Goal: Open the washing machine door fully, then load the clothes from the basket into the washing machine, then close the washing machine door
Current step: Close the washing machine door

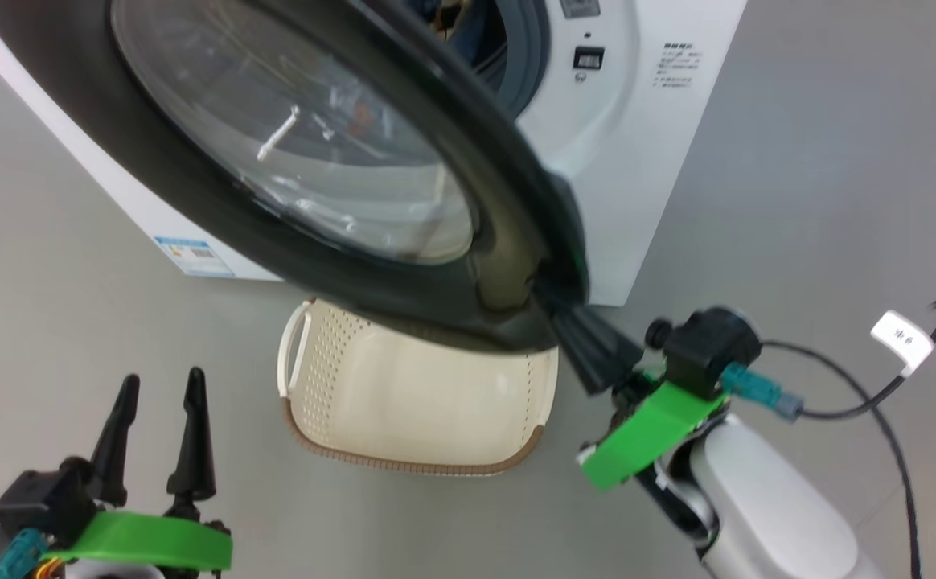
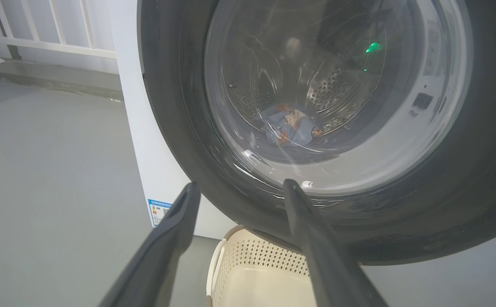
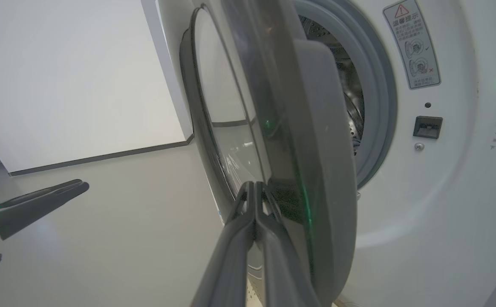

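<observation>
**Right gripper (image 3: 254, 186) pinched shut at the washing machine door (image 1: 154, 161); left gripper (image 1: 161, 379) spread wide**

Fingers pressed flat together with nothing between them, the right gripper sets its tips against the door's rim, at the free edge just ahead of them. That door stands partway out from the washing machine (image 1: 645, 161). In the right wrist view, the machine's grey gasket (image 3: 384, 106) and steel drum (image 3: 352, 98) lie beyond the fingertips and to their right. Below the door and to the left of the right gripper, the basket (image 1: 331, 354) sits on the grey floor (image 1: 74, 322), close against the machine's front. Further left, well apart from the door's edge, the left gripper has its two fingers wide apart, gripping nothing and pointing up at the door's glass. Through that glass, beyond its fingertips, the clothes (image 2: 292, 125) lie bunched at the bottom of the drum.
</observation>
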